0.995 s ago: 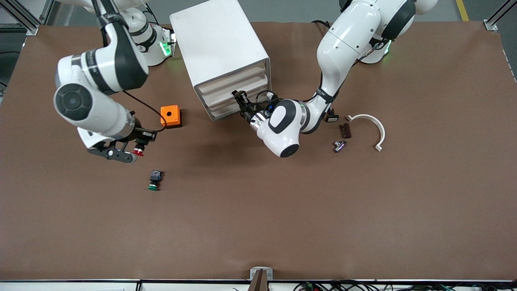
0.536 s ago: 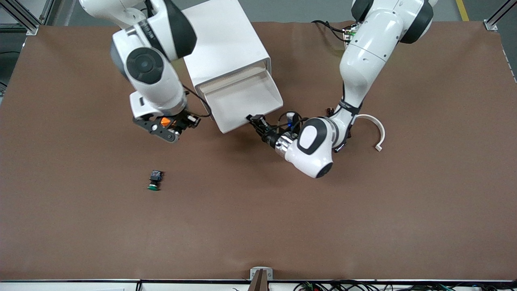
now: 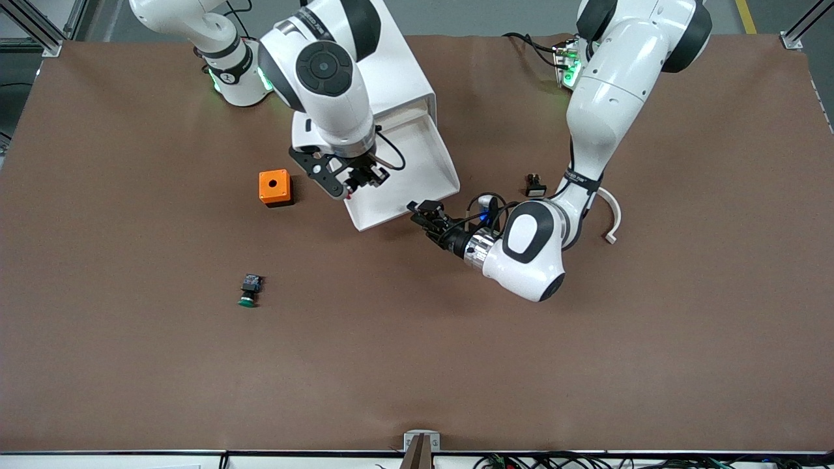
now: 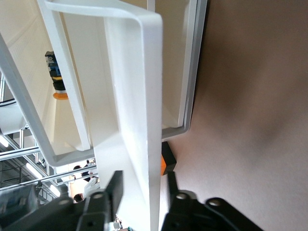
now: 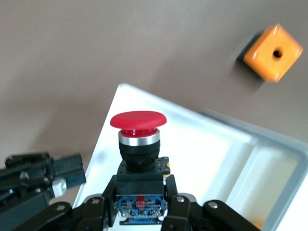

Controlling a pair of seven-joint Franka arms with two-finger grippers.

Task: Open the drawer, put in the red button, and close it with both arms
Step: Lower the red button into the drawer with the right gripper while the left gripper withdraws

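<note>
The white drawer (image 3: 427, 170) stands pulled out of the white cabinet (image 3: 355, 62). My right gripper (image 3: 352, 184) hangs over the drawer's corner toward the right arm's end of the table, shut on the red button (image 5: 138, 121). It holds the button by its black-blue body, with the red cap pointing away from the wrist camera. The drawer floor (image 5: 202, 159) lies under the button. My left gripper (image 3: 422, 212) is at the drawer's front panel (image 4: 139, 96), toward the left arm's end. Its fingers (image 4: 111, 185) stand on either side of that panel, opening.
An orange box with a hole (image 3: 274, 187) sits beside the drawer toward the right arm's end. A green-capped button (image 3: 249, 291) lies nearer the front camera. A small black part (image 3: 535, 186) and a white curved piece (image 3: 614, 218) lie by the left arm.
The right arm carried the red button from over the table near the orange box to over the drawer. The left gripper pulled the drawer out of the cabinet toward the front camera.
</note>
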